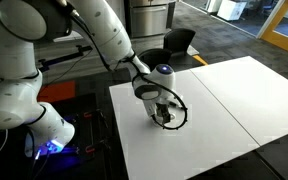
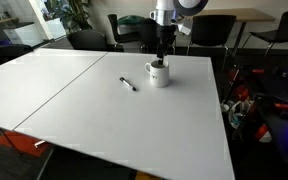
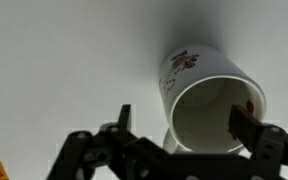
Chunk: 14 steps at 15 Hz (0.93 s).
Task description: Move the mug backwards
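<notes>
The cream mug (image 2: pixel 160 74) stands upright on the white table (image 2: pixel 94 110), towards its far right part. In the wrist view the mug (image 3: pixel 199 75) shows a small red floral print and its open mouth faces the camera. My gripper (image 3: pixel 184 122) is open just above the mug. Its left finger is outside the wall and its right finger is at the right rim. I cannot tell whether the fingers touch the mug. In both exterior views the gripper (image 2: pixel 162 58) (image 1: pixel 164 110) hangs straight over the mug, which it mostly hides in one of them.
A thin white pen with black ends (image 2: pixel 129 83) lies on the table just left of the mug. Black office chairs (image 2: pixel 134 32) stand behind the table. The table edge (image 2: pixel 219 100) is close on the mug's right, with cables and equipment (image 2: pixel 269 110) beyond.
</notes>
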### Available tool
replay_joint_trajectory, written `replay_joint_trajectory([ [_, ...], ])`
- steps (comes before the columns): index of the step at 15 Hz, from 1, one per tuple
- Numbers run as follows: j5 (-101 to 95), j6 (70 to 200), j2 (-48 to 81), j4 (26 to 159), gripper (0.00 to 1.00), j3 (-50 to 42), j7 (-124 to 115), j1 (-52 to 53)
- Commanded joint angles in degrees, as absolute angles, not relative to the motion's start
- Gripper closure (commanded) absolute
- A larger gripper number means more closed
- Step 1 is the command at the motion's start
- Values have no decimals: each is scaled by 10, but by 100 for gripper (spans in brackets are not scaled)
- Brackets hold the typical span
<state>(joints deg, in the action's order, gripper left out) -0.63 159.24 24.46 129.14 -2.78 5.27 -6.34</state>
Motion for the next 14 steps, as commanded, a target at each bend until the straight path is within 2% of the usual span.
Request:
replay_joint_trajectory([
  [1, 0, 1590, 271, 1262, 0, -19, 73, -78],
  [6, -1, 1591, 295, 1238, 0, -16, 85, -87],
  [8, -2, 1589, 303, 1228, 8, -15, 86, -89],
  [12, -4, 1582, 313, 1209, 10, -15, 83, -87],
  [13, -4, 1581, 315, 1205, 16, -14, 83, -87],
  [14, -5, 1580, 317, 1202, 17, -14, 83, -86],
])
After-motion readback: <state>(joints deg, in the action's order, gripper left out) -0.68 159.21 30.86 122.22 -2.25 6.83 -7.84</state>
